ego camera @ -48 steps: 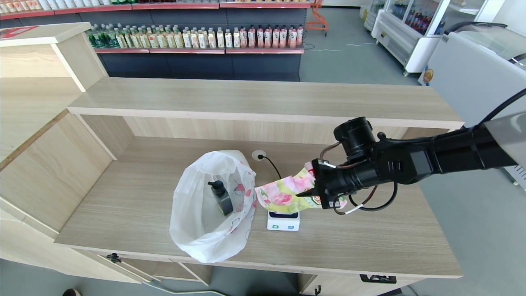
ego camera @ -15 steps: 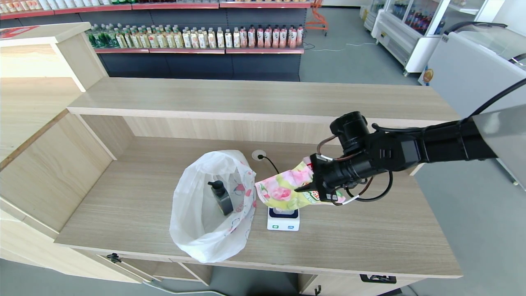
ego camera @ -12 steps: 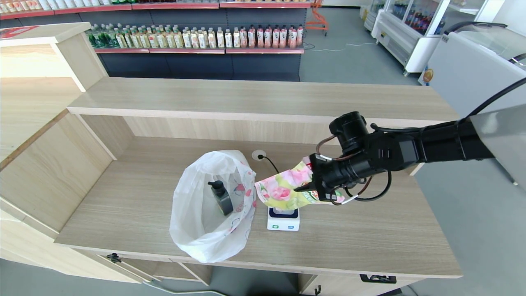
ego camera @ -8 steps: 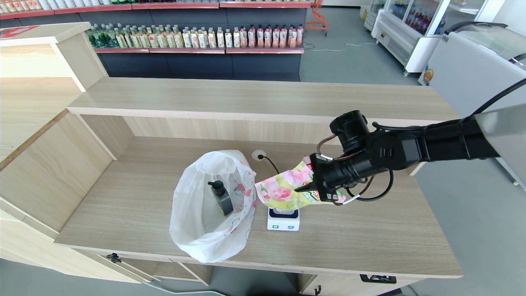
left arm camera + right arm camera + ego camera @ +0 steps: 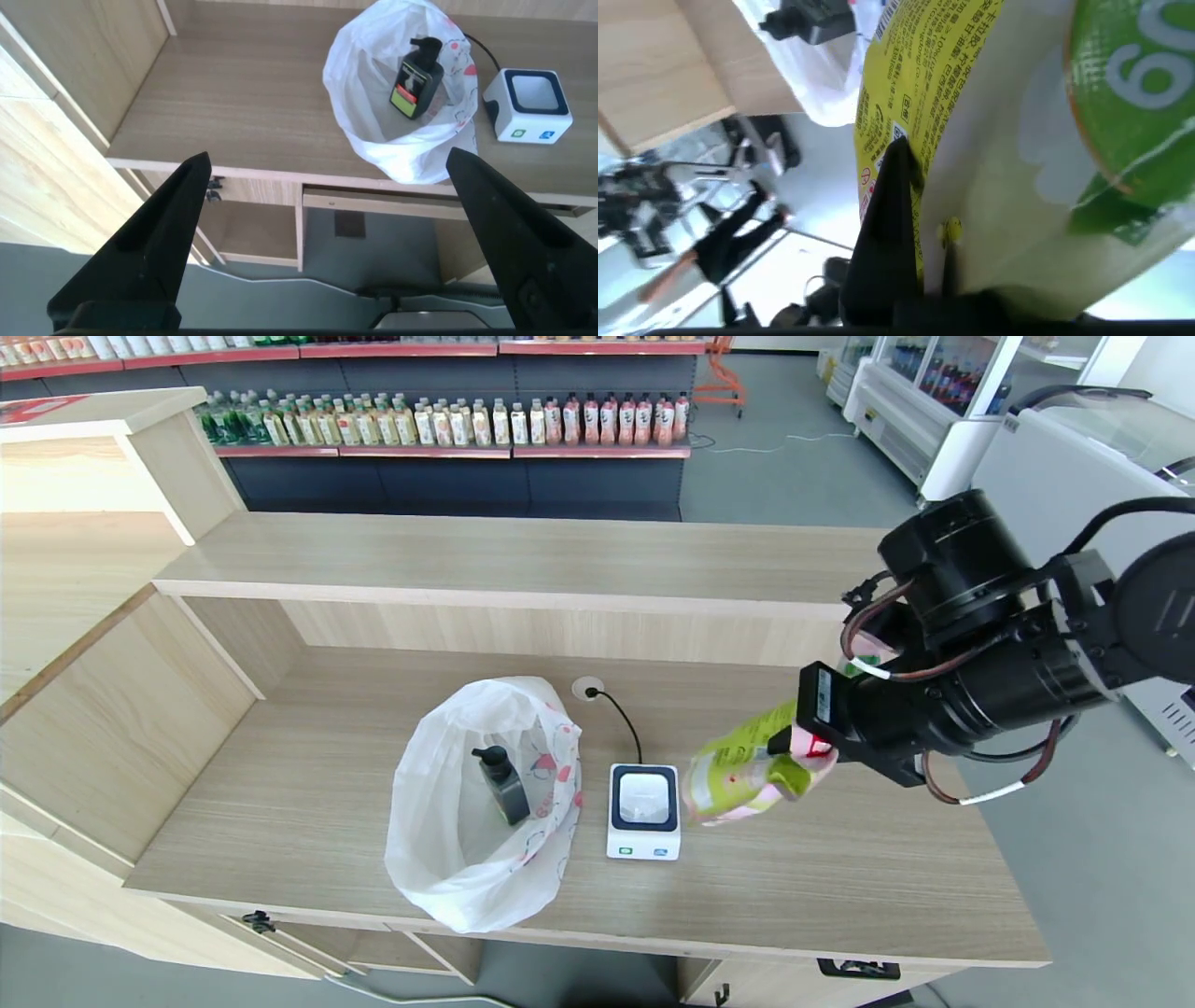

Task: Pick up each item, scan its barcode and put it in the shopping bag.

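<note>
My right gripper (image 5: 801,749) is shut on a yellow-green and pink refill pouch (image 5: 738,777), held above the counter just right of the white barcode scanner (image 5: 643,809). In the right wrist view the pouch (image 5: 1018,140) presses against a dark finger (image 5: 885,243). The white shopping bag (image 5: 485,803) stands open left of the scanner with a dark pump bottle (image 5: 504,787) inside. My left gripper (image 5: 336,243) is open and holds nothing, hanging out past the counter's front edge, with the bag (image 5: 402,140), bottle (image 5: 416,79) and scanner (image 5: 530,105) beyond it.
The scanner's black cable (image 5: 621,714) runs to a grommet hole (image 5: 587,687) at the back of the wooden counter (image 5: 280,784). A raised ledge (image 5: 560,560) borders the back and a side wall stands on the left. Drawers (image 5: 364,224) sit under the front edge.
My right arm has pulled back to the right and rolled, carrying the pouch off the scanner. The scanner's window now shows uncovered. Bag and bottle have not moved.
</note>
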{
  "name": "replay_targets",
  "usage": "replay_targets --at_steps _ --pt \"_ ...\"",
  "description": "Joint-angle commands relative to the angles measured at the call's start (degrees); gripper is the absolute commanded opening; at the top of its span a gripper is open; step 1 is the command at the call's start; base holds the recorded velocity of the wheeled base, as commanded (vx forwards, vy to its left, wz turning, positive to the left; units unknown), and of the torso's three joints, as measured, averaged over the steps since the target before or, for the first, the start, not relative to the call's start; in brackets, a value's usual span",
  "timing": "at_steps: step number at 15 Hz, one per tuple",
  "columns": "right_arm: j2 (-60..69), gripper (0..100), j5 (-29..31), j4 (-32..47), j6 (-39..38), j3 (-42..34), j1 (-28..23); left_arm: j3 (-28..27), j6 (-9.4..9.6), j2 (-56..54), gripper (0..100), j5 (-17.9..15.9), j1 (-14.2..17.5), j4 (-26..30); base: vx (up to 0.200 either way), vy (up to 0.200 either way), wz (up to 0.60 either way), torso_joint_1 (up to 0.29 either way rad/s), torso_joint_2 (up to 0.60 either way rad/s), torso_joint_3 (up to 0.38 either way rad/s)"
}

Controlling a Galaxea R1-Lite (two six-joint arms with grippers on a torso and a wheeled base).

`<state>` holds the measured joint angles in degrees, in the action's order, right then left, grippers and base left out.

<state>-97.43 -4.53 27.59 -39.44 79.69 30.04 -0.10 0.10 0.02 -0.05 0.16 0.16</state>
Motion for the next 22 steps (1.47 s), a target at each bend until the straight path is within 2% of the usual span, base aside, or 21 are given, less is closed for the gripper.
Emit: replay_targets --at_steps 1,5,9,17,18,20,21,22 --pt "5.49 0 4.10 0.36 5.07 -1.99 4.42 0.01 -0.01 -0.02 100 0.05 0.02 0.02 0.000 0.000 0.00 0.000 0.00 0.000" --pt "6.11 0 7.61 -0.96 15.09 -0.41 6.26 0.01 -0.01 -0.02 100 0.05 0.02 0.02 0.000 0.000 0.00 0.000 0.00 0.000" --pt "8.13 0 7.61 -0.96 17.46 -1.03 6.00 0.01 -0.10 -0.02 100 0.05 0.02 0.02 0.000 0.200 0.00 -0.001 0.00 0.004" --pt "6.20 0 7.17 -3.07 26.08 -1.47 1.34 0.01 0.17 -0.02 100 0.05 0.02 0.02 0.000 0.175 0.00 -0.001 0.00 0.005" --pt "5.76 0 5.94 -5.35 26.25 -1.64 1.34 0.01 0.17 -0.02 100 0.05 0.02 0.02 0.000 0.000 0.00 0.000 0.00 0.000" --pt "5.67 0 -1.27 -11.42 26.78 -3.40 1.34 0.01 0.17 -0.02 100 0.05 0.02 0.02 0.000 0.000 0.00 0.000 0.00 0.000" --pt "4.53 0 -4.69 -16.16 30.38 -5.77 1.25 0.01 0.17 -0.02 100 0.05 0.02 0.02 0.000 0.000 0.00 0.000 0.00 0.000" --pt "2.86 0 -5.13 -18.53 33.81 -7.09 0.90 0.01 0.17 -0.02 100 0.05 0.02 0.02 0.000 0.000 0.00 0.000 0.00 0.000"
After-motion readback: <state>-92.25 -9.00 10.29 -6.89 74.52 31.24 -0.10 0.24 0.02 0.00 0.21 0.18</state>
